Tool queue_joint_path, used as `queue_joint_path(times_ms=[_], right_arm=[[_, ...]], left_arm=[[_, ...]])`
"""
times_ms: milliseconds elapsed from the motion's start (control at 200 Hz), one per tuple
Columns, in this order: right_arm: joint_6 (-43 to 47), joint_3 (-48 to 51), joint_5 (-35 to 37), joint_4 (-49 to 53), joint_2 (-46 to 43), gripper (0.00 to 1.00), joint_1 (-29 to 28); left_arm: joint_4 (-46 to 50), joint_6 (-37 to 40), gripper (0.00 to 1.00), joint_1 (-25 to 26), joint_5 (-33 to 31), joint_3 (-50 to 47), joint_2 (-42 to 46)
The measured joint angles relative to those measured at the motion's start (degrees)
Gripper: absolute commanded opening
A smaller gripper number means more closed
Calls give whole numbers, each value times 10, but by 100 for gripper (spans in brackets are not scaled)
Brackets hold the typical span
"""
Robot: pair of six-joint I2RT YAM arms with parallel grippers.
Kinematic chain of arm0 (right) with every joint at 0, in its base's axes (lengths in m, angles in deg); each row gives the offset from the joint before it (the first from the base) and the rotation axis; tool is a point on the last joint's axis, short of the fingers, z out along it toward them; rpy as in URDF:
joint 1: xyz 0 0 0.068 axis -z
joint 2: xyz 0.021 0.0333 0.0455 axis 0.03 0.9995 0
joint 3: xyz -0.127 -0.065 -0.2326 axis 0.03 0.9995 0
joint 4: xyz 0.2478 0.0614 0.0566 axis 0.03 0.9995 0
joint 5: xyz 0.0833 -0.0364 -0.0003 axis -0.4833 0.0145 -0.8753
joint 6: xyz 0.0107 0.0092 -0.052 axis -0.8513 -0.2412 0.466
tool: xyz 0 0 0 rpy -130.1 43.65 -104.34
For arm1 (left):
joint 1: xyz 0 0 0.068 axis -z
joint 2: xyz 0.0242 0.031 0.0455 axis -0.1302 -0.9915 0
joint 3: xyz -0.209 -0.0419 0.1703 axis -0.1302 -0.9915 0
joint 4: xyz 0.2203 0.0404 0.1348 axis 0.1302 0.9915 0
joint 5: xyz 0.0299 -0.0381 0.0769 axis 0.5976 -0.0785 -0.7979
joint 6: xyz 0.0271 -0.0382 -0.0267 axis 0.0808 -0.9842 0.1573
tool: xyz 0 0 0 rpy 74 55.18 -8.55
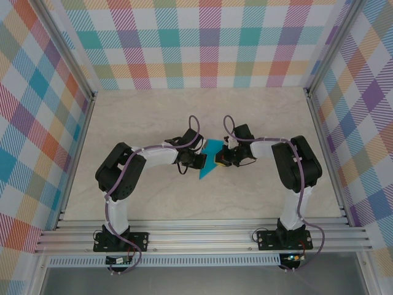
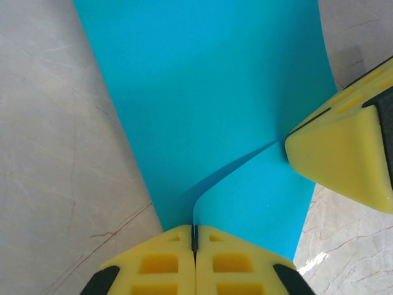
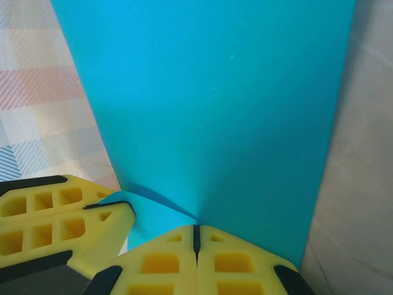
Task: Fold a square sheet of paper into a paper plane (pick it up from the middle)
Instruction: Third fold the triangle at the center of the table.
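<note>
The square sheet of paper (image 1: 210,150) is teal and folded into a narrow pointed shape, lying between my two grippers on the middle of the table. My left gripper (image 1: 201,161) is shut on one loose edge of the paper (image 2: 209,110), its yellow fingertips (image 2: 159,264) pressed together, and a flap curves up from the pinch. My right gripper (image 1: 220,158) is shut on the opposite edge of the paper (image 3: 221,110). The two grippers face each other closely. The right one's yellow finger (image 2: 341,163) shows in the left wrist view, and the left one's finger (image 3: 61,221) in the right wrist view.
The pale marbled table (image 1: 153,117) is ringed by checked walls (image 1: 202,43) with metal rails along the left (image 1: 77,153) and right (image 1: 325,153) sides. Both arms bend inward over the table's middle.
</note>
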Motion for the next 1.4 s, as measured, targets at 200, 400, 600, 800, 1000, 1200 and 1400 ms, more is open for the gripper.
queue_joint_path(times_ms=[200, 400, 600, 800, 1000, 1200, 1400], right_arm=[[0, 0, 2, 0, 0, 0, 0], [0, -2, 4, 3, 0, 0, 0], [0, -4, 4, 9, 0, 0, 0], [0, -4, 4, 9, 0, 0, 0], [0, -4, 4, 10, 0, 0, 0], [4, -10, 6, 24, 0, 0, 0], [8, -24, 13, 47, 0, 1, 0]], left_arm=[[21, -19, 42, 2, -7, -2, 16], [78, -60, 32, -1, -30, -14, 64], [62, -105, 12, 5, 40, -28, 101], [4, -146, 10, 12, 106, -38, 86], [-31, -168, 8, 12, 135, -39, 36], [-30, -170, 4, 12, 114, -56, 25], [-59, -170, 3, 12, 109, -82, 37]])
